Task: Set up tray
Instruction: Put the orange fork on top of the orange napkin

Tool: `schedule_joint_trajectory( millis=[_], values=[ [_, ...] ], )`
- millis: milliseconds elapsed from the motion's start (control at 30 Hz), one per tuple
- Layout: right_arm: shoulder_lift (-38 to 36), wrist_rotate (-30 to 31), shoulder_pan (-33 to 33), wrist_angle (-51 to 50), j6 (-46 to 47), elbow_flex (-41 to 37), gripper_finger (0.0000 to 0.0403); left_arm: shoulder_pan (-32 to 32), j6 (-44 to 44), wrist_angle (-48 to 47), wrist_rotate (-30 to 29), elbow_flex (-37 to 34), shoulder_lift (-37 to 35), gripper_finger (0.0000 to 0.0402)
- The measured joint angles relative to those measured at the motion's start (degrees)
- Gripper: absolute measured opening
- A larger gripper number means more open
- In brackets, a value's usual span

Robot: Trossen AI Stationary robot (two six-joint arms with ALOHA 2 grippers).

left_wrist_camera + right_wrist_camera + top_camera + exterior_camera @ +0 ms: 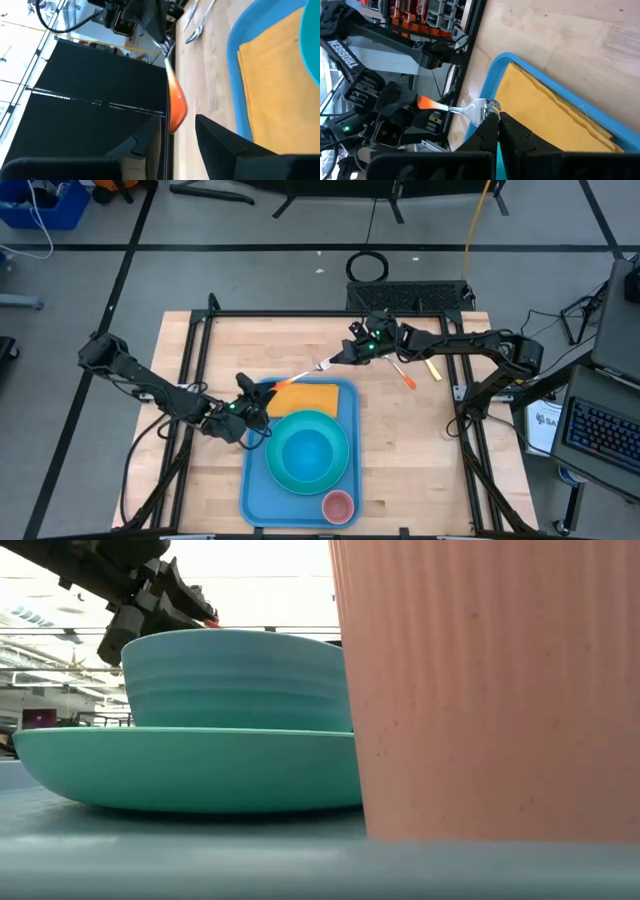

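Right claw (336,361) pinched shut on the shiny metal end of a fork (300,377), holding it up in the air with the orange handle poking out toward the other arm. Seen up close from the right wrist too, with both dark fingers (488,131) squeezed on the fork's prongs (481,111). Below that, the tray (255,490), big and light blue, lying flat on the wooden counter (200,350), near the front edge and about in the middle. Inside the tray, at the far end, a flat orange-yellow napkin (312,396). Just in front of the napkin, a round turquoise plate (276,470) with a turquoise bowl (308,448) sitting on top of it. In the tray's near right corner, a small pink cup (338,506), standing up, close beside the plate. Hard to tell if touching it. Fork hanging over the tray's far left corner, by the napkin's edge. Left claw (258,392) right there at that corner, fingers (220,145) partly open, with the orange handle (174,107) pointing into the gap between them. Not gripping it. Farther off, on the bare counter past the tray, two more small tools, one orange (405,376) and one yellow (432,370), lying under the right arm.
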Motion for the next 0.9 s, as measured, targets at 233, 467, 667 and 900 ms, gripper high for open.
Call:
schedule_joint_trajectory(
  millis=[233, 467, 667, 900],
  values=[
    [0.0, 0.1, 0.0, 0.4, 0.3, 0.0, 0.0000, 0.0, 0.2, 1.2, 1.3, 0.0, 0.0, 0.0114],
    [0.0, 0.1, 0.0, 0.4, 0.4, 0.0, 0.0000, 0.0, 0.7, 1.4, 1.4, 0.0, 0.0, 0.0099],
    [0.0, 0.1, 0.0, 0.4, 0.4, 0.0, 0.0000, 0.0, 1.4, 1.4, 1.6, 0.0, 0.0, 0.0060],
    [0.0, 0.1, -0.1, 0.8, 1.4, 0.0, 0.0001, -0.1, 2.9, 4.2, 4.6, 0.0, 0.0, 0.0012]
  ],
)
